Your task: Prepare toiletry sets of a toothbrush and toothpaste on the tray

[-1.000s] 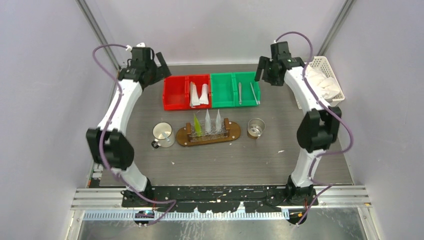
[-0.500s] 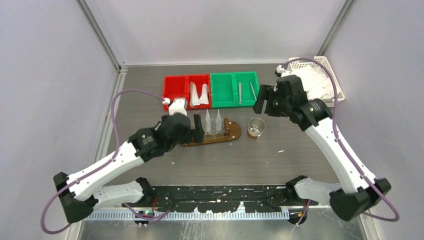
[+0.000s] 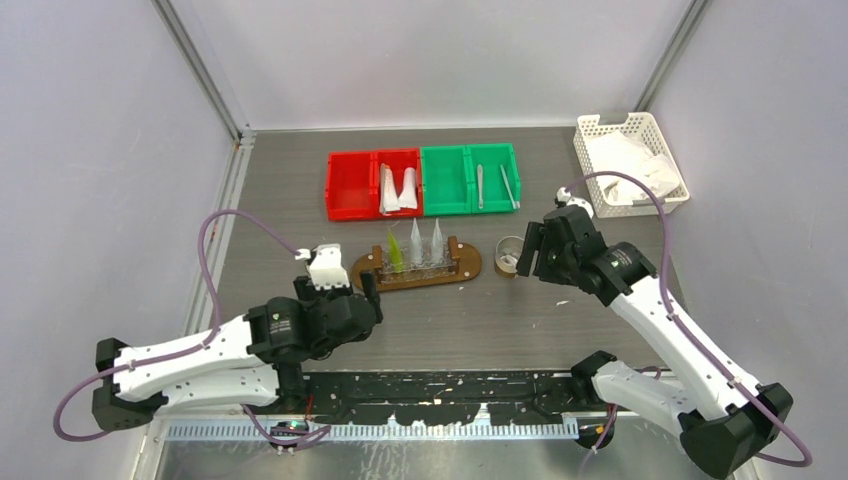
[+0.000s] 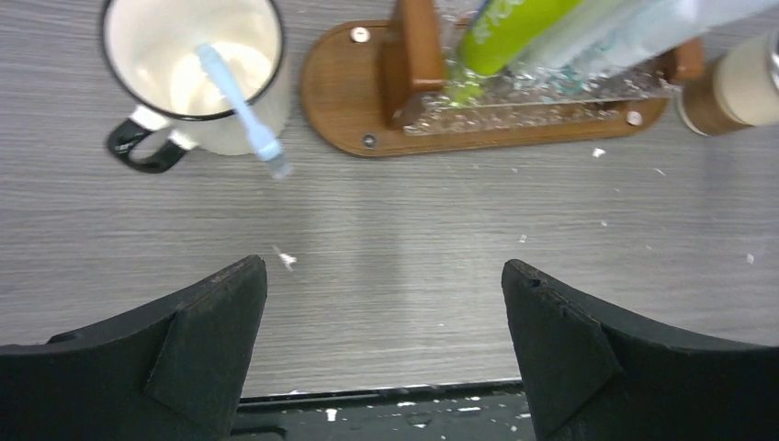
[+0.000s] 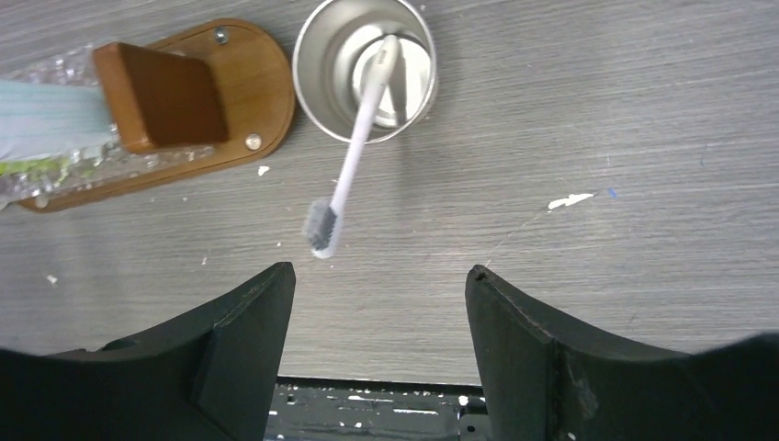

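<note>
The wooden tray (image 3: 466, 263) sits mid-table with three upright tubes in its clear rack: one yellow-green (image 3: 395, 252) and two whitish (image 3: 416, 243). More white tubes (image 3: 400, 188) lie in a red bin, and slim pale toothbrushes (image 3: 480, 187) lie in a green bin. My left gripper (image 3: 337, 287) hovers open and empty near the tray's left end; its wrist view shows a white mug (image 4: 138, 64) holding a blue toothbrush (image 4: 241, 101). My right gripper (image 3: 530, 258) is open and empty beside a metal cup (image 5: 317, 55) with a white toothbrush (image 5: 354, 147) leaning out.
Red bins (image 3: 350, 190) and green bins (image 3: 445, 180) line the back. At the back right stands a white basket (image 3: 645, 125) with cloth in it. Small white flecks dot the table. A black rail runs along the near edge.
Both arms have swung down from the back of the table. The left now sits low before the tray's left end, the right beside the metal cup. The right jaws narrowed slightly.
</note>
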Tool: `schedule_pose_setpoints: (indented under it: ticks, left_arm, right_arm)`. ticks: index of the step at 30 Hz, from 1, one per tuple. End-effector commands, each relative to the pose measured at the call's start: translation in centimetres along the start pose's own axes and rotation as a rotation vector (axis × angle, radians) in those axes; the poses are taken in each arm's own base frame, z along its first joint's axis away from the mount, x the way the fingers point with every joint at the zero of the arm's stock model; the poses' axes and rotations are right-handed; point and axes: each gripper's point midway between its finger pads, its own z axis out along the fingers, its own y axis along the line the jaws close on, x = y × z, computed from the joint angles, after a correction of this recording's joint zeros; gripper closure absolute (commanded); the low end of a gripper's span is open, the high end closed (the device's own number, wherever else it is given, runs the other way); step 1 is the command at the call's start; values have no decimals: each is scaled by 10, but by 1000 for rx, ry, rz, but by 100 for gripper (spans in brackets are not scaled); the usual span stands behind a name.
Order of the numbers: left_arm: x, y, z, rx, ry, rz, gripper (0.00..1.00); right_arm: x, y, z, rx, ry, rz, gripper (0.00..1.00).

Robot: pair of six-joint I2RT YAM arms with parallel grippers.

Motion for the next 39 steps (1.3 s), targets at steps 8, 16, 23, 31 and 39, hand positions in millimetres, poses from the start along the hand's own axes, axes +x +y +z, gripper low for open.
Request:
schedule_pose_setpoints:
  ticks: [8,16,23,31,39]
  left_arm:
    - [-80,40,-4,-100,-141,-95,0]
    - [-96,60,43,-169,-21,-162,0]
    - [-88,123,63,-281,44,-292,0]
    - [-44,155,70,-419,172,-286,0]
    - [-20,175,74,-530,214,-292,0]
  right_arm:
    - [-51,-23,21,-22,-123,232,31]
    - [-63,-37,38,-2,-52,253,32]
    - [-57,-61,71,-18,18,341,34]
    - [-51,-60,88,-47,80,366,35]
    - [-45,-59,96,-54,119,358,35]
